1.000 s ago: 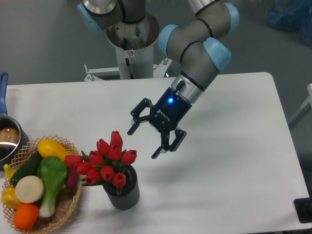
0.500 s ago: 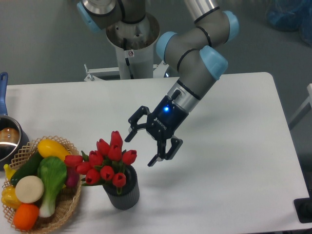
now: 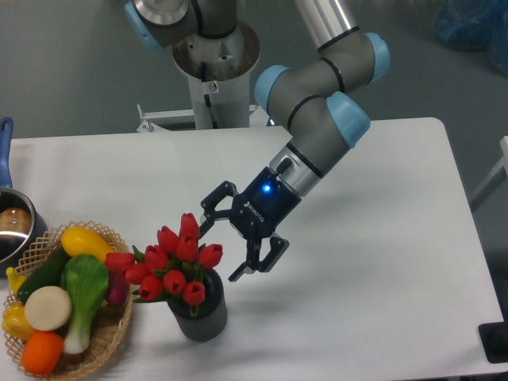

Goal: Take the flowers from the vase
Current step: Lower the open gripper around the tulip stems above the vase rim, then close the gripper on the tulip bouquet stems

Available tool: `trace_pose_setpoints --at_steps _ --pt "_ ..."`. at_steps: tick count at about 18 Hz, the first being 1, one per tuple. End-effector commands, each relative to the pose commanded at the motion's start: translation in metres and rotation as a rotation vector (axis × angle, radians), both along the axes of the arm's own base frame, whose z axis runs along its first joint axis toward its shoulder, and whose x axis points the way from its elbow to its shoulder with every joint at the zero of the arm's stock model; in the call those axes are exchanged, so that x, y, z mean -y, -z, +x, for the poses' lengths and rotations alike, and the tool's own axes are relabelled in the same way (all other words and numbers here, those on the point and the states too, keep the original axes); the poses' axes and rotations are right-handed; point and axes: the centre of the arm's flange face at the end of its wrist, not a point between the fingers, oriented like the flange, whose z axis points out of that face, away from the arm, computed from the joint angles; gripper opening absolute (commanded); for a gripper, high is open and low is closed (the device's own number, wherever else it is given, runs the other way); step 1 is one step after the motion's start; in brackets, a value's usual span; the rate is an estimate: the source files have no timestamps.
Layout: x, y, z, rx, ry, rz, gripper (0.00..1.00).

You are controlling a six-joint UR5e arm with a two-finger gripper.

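Gripper (image 3: 224, 248): hanging in the air just right of the tulip heads, tilted down and to the left; jaws spread wide, holding nothing; blue light glowing on the wrist.
Fingers (image 3: 263, 256): lower one pointing toward the table beside the vase; upper one reaching close to the topmost tulip, touching or not cannot be told.
Flowers (image 3: 171, 264): red tulips standing bunched in the vase, heads leaning up and left; green leaves showing between the blooms.
Vase (image 3: 202, 316): dark grey, ribbed, standing upright on the table near the front edge, just right of the basket.
Arm (image 3: 317, 119): grey with pale blue joint caps, reaching down from the back toward the flowers.
Table (image 3: 373, 238): white, carrying vase, basket and pot.
Basket (image 3: 111, 337): woven wicker, sitting at the front left, filled with toy vegetables (image 3: 75, 290) in yellow, green, white and orange.
Pot (image 3: 12, 226): steel, lying partly out of frame at the left edge, blue handle pointing back.
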Motion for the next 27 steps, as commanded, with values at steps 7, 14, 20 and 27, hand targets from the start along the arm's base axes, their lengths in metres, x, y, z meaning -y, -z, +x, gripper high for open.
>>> trace_pose_setpoints --at_steps 7,14,20,27 --pt "-0.006 0.015 0.001 0.024 0.008 -0.014 1.00" --pt "-0.012 0.015 0.005 0.064 0.024 0.025 1.00" --pt "-0.019 0.021 0.005 0.080 0.037 0.035 1.00" --pt "-0.028 0.028 0.009 0.088 0.052 0.032 1.00"
